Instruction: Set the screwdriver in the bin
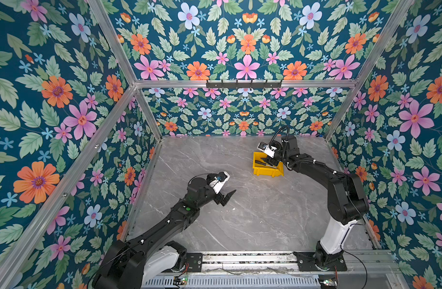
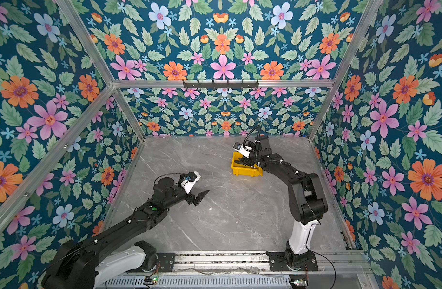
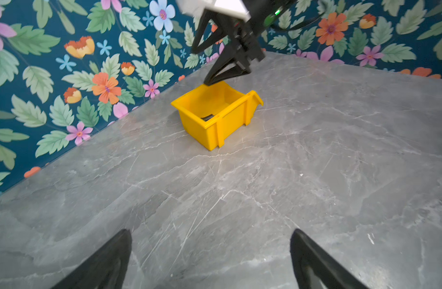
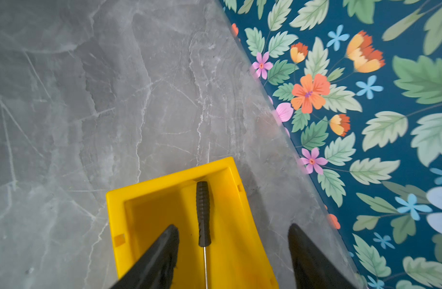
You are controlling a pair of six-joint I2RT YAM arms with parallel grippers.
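The yellow bin (image 1: 267, 173) (image 2: 245, 172) (image 3: 202, 130) (image 4: 144, 215) stands on the grey marble table near the back right. The screwdriver (image 4: 202, 212) (image 1: 265, 164) (image 2: 242, 164) lies loose inside it, black handle toward the bin's tall back wall and thin silver shaft toward the low lip. My right gripper (image 4: 233, 227) (image 1: 270, 160) (image 2: 249, 160) hangs open just above the bin, its fingers on either side of the screwdriver without touching it. My left gripper (image 3: 211, 231) (image 1: 227, 197) (image 2: 201, 195) is open and empty over bare table at the centre left, facing the bin.
Floral walls with aluminium posts (image 1: 149, 117) close in the table on three sides. The bin sits close to the back wall (image 4: 315, 140). A black hook rail (image 1: 243, 83) hangs on the back crossbar. The arms' mounting rail (image 1: 252, 259) runs along the front edge.
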